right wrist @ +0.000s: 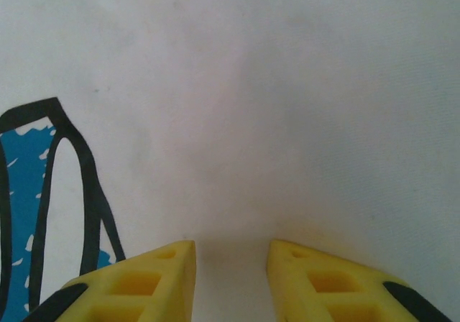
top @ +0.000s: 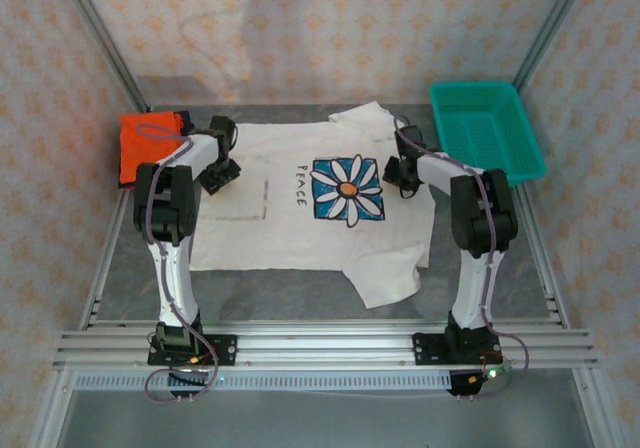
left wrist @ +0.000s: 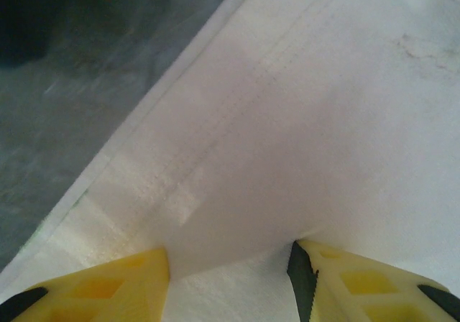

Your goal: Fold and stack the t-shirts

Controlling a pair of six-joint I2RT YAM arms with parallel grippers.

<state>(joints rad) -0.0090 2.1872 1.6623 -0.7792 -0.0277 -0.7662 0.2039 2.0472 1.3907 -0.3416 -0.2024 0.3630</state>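
The white t-shirt [top: 300,233] lies spread flat on the table, its blue-square daisy and "PEACE" print facing up. My left gripper [top: 218,178] presses down on its left end near the hem. In the left wrist view the white cloth [left wrist: 287,121] lies nearly flat between the gripper's [left wrist: 230,264] yellow fingers. My right gripper [top: 403,180] is down on the shirt's right side beside the daisy. Its [right wrist: 230,264] fingers are drawn in on plain white cloth [right wrist: 251,85], with the print's edge [right wrist: 29,192] to the left. The orange t-shirt [top: 145,143] lies folded at the far left.
A teal mesh basket [top: 475,88] stands at the back right, just beyond my right arm. Grey table surface [left wrist: 72,85] shows past the shirt's hem. Metal frame rails run along the near edge and both sides.
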